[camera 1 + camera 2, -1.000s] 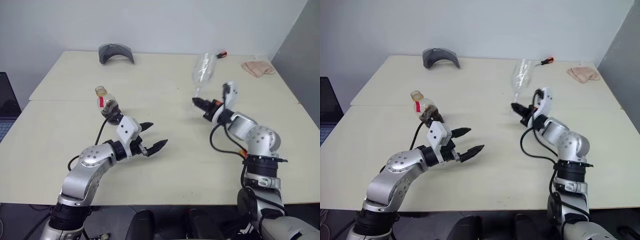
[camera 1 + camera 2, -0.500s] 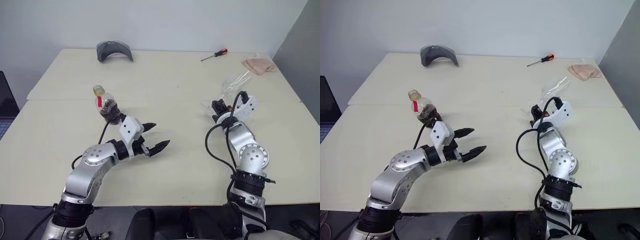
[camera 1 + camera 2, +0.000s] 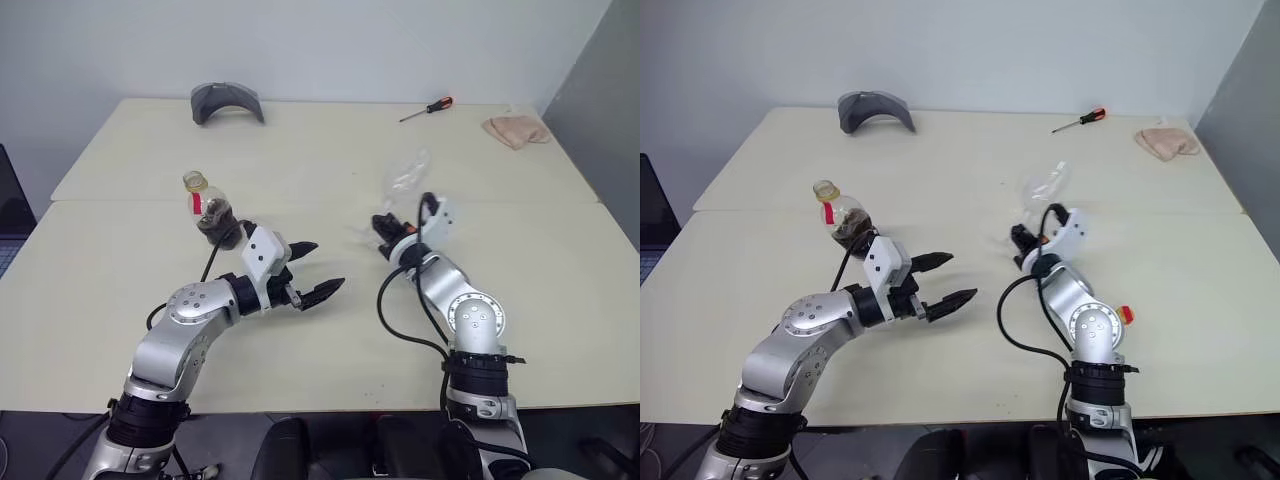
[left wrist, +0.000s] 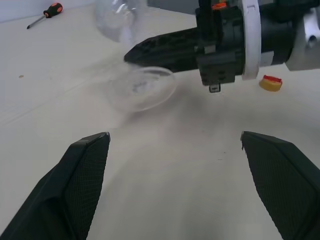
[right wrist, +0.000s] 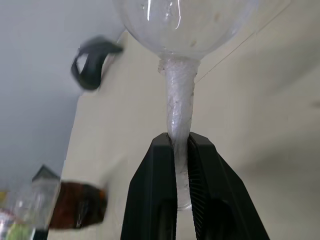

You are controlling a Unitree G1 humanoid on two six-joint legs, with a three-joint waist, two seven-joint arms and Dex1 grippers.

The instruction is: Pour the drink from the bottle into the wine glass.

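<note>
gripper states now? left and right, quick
Left gripper: open, holding nothing.
Right gripper: shut on the stem of the wine glass, which is tilted.

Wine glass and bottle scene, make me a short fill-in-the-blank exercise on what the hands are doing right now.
1. The right hand is shut on the wine glass by its ____.
2. The left hand is ____ and holds nothing.
3. The bottle stands upright on the table with its yellow cap ____.
4. The bowl of the glass is ____ of drink.

Missing words: stem; open; off; empty
</note>
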